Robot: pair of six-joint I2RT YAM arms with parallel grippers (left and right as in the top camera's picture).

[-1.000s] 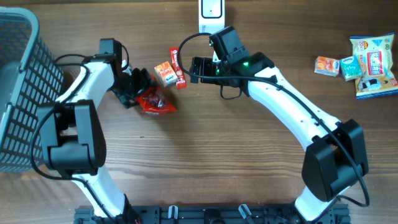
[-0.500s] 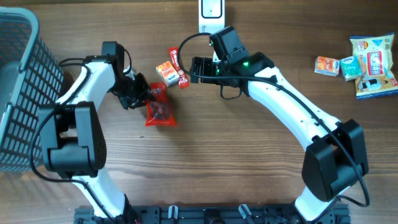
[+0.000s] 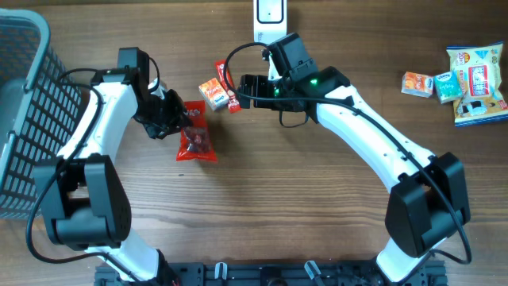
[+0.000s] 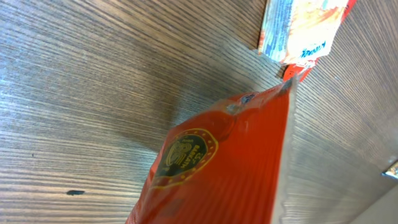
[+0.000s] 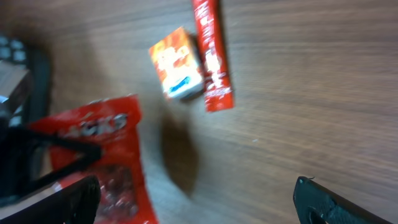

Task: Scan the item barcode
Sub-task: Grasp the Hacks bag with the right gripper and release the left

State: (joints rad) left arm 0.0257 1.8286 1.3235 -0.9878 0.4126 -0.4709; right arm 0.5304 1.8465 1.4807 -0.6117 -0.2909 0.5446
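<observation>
Wood table (image 3: 317, 214), pouch (image 4: 242, 186) emblem (image 4: 185, 155) wrist-only

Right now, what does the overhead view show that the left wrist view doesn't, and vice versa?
Only overhead: the grey wire basket, the white device at the table's far edge, the far-right snack packets, the left gripper shut on the red plastic snack pouch, and the open right gripper.
Only left wrist: the round gold seal printed on that pouch.
Both: the pouch, the small orange carton just beyond it, and the wooden table.
</observation>
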